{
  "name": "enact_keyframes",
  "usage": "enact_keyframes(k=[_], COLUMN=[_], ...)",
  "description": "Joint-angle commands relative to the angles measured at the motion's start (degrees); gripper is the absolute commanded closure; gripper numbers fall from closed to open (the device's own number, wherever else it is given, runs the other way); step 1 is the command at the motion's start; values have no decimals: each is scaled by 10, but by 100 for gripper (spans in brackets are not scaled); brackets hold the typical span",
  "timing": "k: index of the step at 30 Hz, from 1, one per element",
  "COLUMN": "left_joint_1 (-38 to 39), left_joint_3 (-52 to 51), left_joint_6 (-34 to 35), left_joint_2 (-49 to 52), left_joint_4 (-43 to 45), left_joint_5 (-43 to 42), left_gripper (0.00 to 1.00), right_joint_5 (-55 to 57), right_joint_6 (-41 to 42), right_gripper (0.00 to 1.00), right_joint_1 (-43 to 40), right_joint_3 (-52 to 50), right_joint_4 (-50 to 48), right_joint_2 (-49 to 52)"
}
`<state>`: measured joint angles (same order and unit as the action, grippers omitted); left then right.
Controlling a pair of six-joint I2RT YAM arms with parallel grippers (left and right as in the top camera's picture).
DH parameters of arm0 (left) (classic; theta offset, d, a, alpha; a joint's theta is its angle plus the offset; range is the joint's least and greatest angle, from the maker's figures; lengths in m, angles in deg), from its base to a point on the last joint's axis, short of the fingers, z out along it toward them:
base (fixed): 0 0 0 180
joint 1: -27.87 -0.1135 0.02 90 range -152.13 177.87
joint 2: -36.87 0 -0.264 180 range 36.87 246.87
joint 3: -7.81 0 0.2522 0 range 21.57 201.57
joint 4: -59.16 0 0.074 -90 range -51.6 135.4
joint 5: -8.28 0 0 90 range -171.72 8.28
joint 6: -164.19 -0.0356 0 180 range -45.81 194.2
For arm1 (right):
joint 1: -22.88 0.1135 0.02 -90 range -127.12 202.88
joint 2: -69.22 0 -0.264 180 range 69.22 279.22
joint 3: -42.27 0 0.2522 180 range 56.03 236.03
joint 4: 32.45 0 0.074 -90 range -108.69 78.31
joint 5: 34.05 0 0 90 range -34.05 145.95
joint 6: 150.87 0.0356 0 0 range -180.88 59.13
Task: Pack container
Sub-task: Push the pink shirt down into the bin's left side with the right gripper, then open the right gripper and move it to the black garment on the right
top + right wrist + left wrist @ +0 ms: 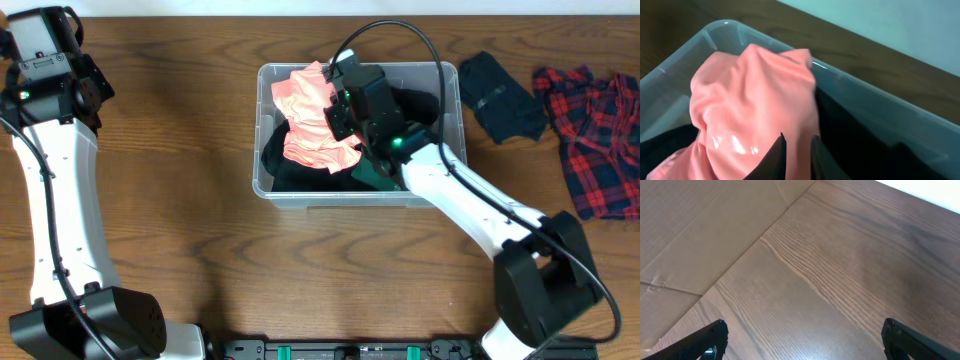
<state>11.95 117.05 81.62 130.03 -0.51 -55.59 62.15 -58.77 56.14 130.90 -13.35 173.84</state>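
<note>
The clear plastic container [270,185] stands at the table's centre. In it lie a pink garment [310,115] and dark clothes [300,172]. My right gripper [338,110] is inside the container, over its middle. In the right wrist view its fingers [799,142] are nearly closed, pinching a fold of the pink garment [750,105], with the container's rim [715,27] behind. My left gripper [70,95] is far off at the table's left edge. In the left wrist view its fingers [805,330] are wide apart and empty over bare wood.
A dark folded garment [500,95] and a red-and-black plaid shirt [595,135] lie on the table right of the container. The right arm's cable loops above the container. Wooden table top [840,270] lies below the left gripper.
</note>
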Motion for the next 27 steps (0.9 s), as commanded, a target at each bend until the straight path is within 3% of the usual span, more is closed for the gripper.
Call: enact_keyframes(k=[1,7,13,22,27], left_joint_1=[-1,-1,-1,-1,-1], left_joint_3=[0,0,0,0,0], left_joint_6=[-3,-3,-3,-3,-3], left_joint_2=[1,1,1,1,1], left_joint_4=[0,0,0,0,0], left_joint_5=[9,9,9,9,9], left_gripper=[2,2,2,2,2], right_joint_5=[-8,-97,-64,28,107], right_joint_6=[5,7,-5,-5,-4], right_gripper=[85,92,90,84,65], right_joint_1=[7,21,49,40,1], right_joint_3=[9,9,9,9,9], right_joint_4=[-16,-61,-63,-24,41], right_joint_2=[48,126,165,10,-114])
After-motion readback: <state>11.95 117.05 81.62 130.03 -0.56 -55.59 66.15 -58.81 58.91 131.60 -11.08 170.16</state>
